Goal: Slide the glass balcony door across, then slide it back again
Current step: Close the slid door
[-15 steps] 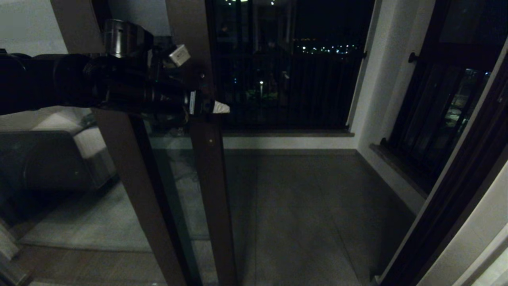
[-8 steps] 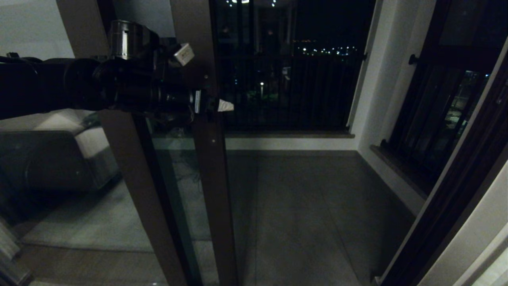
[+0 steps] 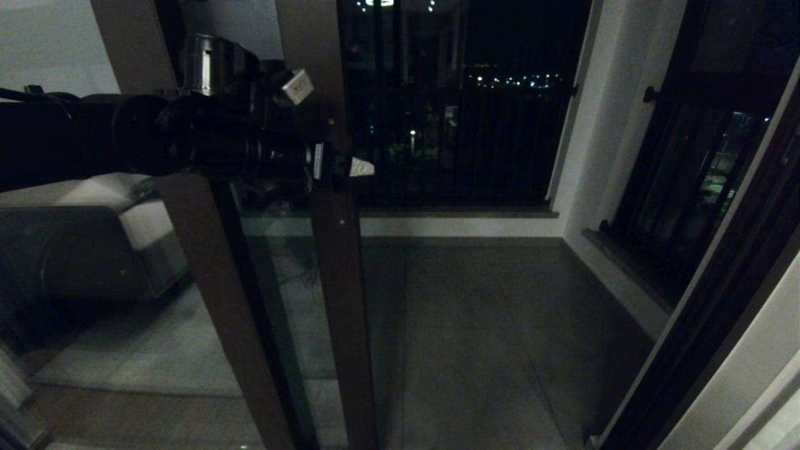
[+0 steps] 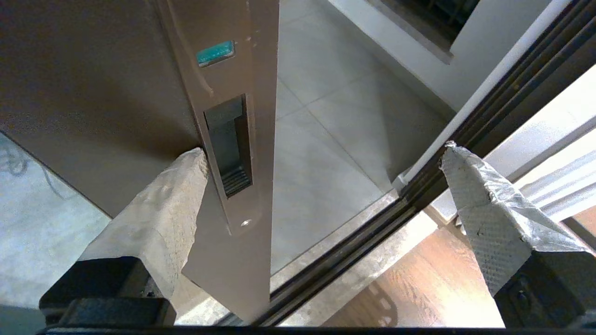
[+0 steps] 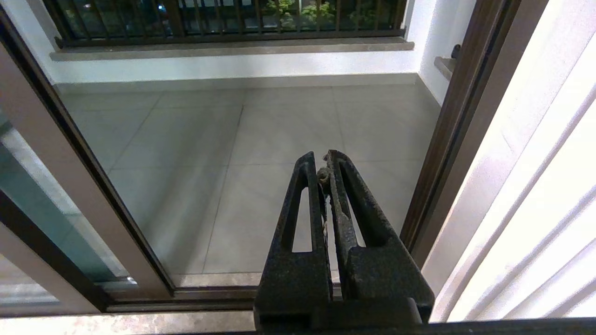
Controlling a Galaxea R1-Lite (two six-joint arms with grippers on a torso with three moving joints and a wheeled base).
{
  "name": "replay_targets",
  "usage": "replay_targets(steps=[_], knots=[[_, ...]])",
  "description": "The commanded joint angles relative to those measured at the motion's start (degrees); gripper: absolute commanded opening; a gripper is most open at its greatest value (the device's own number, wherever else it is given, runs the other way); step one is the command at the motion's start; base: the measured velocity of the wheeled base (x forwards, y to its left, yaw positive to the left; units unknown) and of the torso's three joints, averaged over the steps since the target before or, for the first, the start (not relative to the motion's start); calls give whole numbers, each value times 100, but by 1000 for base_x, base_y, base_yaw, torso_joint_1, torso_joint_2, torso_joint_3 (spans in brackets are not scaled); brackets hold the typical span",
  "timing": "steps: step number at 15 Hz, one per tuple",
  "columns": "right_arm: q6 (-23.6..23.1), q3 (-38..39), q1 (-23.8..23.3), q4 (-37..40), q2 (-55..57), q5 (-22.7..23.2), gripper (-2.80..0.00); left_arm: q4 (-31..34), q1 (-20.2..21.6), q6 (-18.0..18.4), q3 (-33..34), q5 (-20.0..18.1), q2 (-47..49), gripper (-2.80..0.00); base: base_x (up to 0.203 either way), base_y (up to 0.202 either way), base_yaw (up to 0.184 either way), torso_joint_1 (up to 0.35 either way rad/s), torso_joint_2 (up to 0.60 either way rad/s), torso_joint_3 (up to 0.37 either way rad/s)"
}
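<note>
Closest to you, the left gripper (image 4: 321,153) is spread wide with nothing clamped. One wrapped finger (image 4: 163,204) presses the inner face of the glass balcony door (image 3: 331,250) stile, right beside the recessed handle (image 4: 228,144); the other hangs free past the stile's edge, out over the floor track (image 4: 354,251). So you're pushing, not gripping. My take: keep that pad flat on the stile, level with the handle, and push straight along the track so the panel doesn't rack or bind. Don't let the finger slip into the recess.

The door stands left of centre in the opening, well short of the dark jamb (image 3: 706,325) on the right, with the bare balcony floor (image 3: 487,325) beyond the stile. Farther out is the barred railing (image 3: 462,137).

The right gripper (image 5: 325,173) is shut, empty, hanging parked over the threshold right of the door.
</note>
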Motion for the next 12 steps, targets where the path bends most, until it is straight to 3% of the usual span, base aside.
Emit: replay_targets(steps=[1,12], knots=[[-4,0,1,3,0,3,-280,6,-101,0,-5,-13,66,0,0,0,0,0,0,0],[-4,0,1,-5,0,3,-280,-12,-485,-12,-260,4,290,0,0,0,0,0,0,0]])
